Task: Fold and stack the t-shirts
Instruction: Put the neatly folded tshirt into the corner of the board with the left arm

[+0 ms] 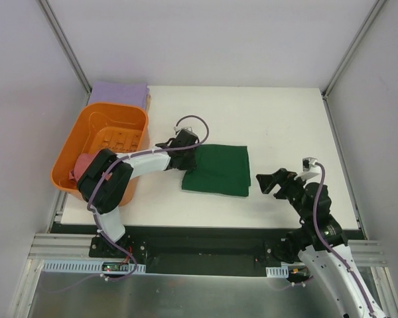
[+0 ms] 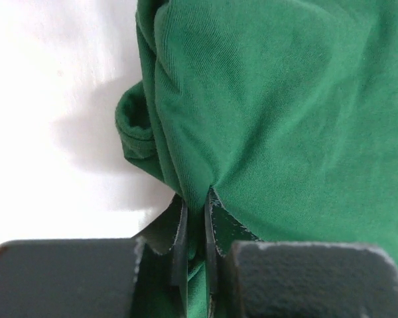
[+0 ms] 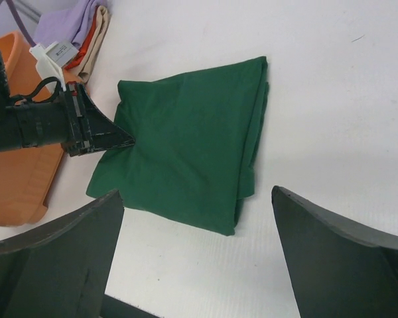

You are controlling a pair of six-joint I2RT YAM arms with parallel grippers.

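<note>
I am pinching the soft, likely floppy green shirt (image 1: 219, 170), lying folded on the tabletop (image 1: 285, 119) just right of the basket (image 1: 86, 126), by its basket-side edge with my left fingers (image 2: 215, 225), right fingers (image 3: 53, 265) hanging spread.

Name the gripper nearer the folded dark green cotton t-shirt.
Left: the left gripper pinches the dark green t-shirt's edge; the right gripper hangs open, apart, beyond its opposite side.
</note>
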